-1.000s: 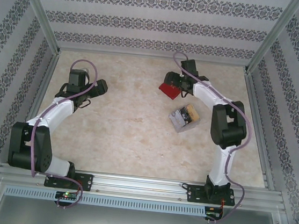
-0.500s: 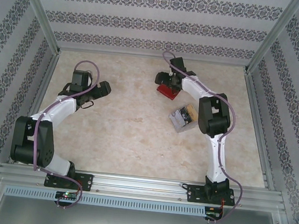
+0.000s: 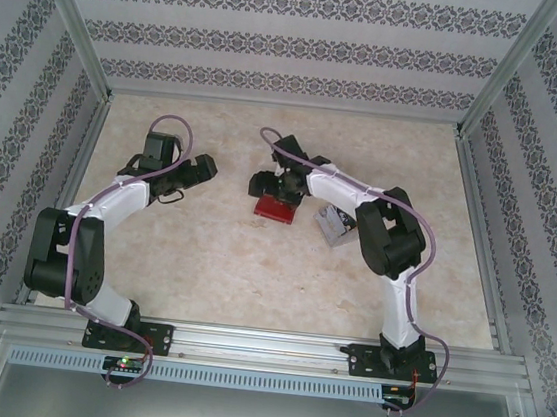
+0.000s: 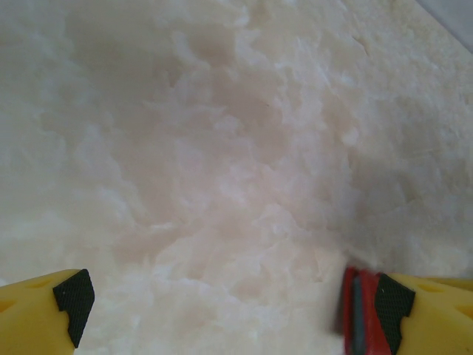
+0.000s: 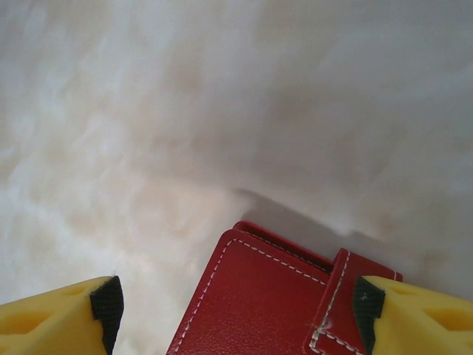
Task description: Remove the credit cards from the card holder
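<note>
One closed red card holder between right tool fingers

Table: pale marbled cream surface. Red card holder at centre, toward the far half; whether it rests on the table cannot be told. Credit cards lie just right of it, partly hidden.

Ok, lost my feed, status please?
Left claw open, empty. Right claw open over red card holder. Credit cards beside the right arm. No obstruction.
</note>
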